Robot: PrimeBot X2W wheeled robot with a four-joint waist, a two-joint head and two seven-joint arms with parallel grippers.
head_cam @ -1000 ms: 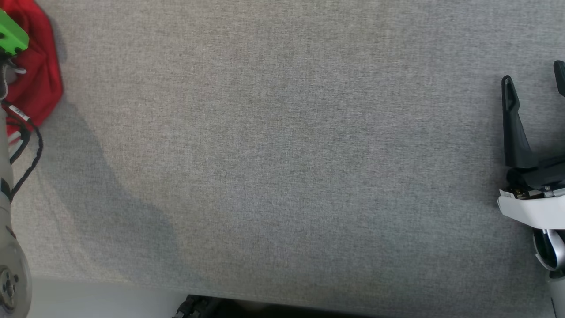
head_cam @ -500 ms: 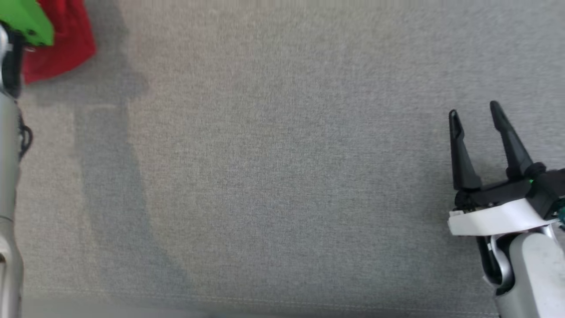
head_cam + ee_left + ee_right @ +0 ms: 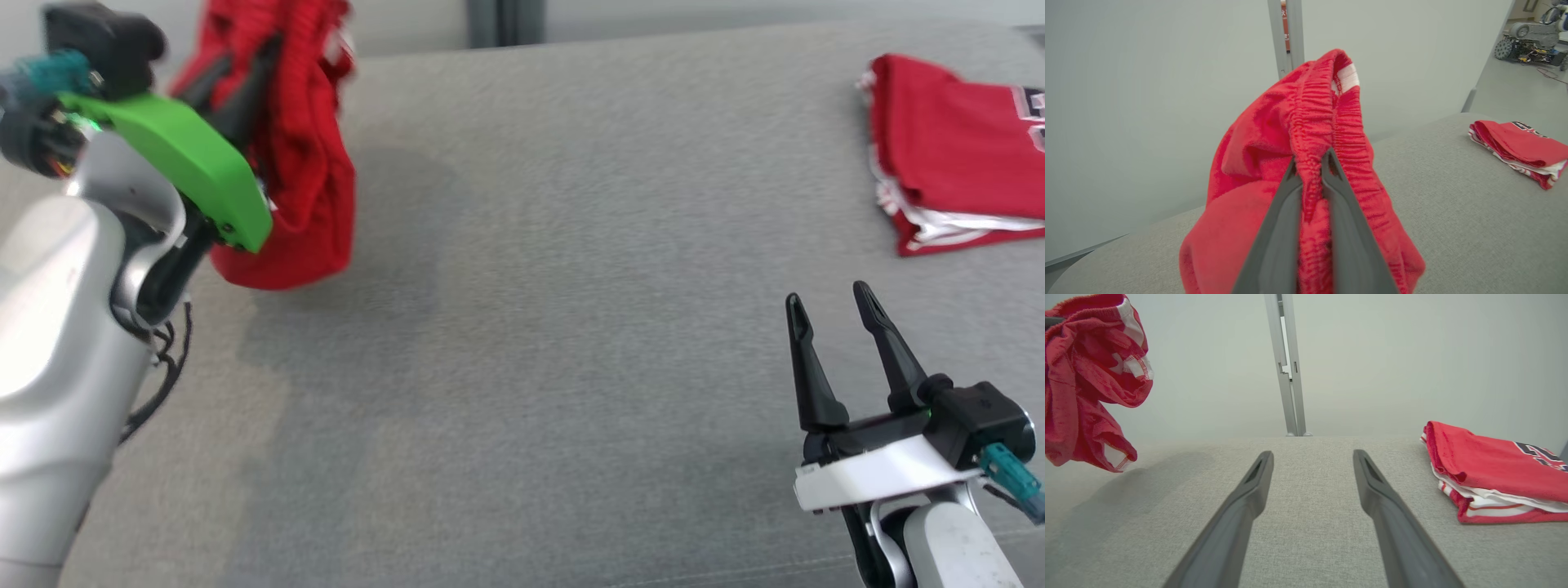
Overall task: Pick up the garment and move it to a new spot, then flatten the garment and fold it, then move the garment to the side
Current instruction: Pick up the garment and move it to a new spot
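Grey fabric surface (image 3: 571,343) | left fingers (image 3: 1278,228) pinching red garment (image 3: 1257,163) | right fingers (image 3: 1237,522) spread, empty

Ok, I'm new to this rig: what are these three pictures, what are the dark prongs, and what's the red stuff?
These are a two-armed robot's cameras. The wide picture is from its head, looking down at a grey padded surface. The other two are from each wrist, looking along that arm's two dark fingers. The left gripper is shut on a crumpled red garment, pinching its elastic band and holding it up. The right gripper is open and empty. A folded red garment lies on the surface at the far right.
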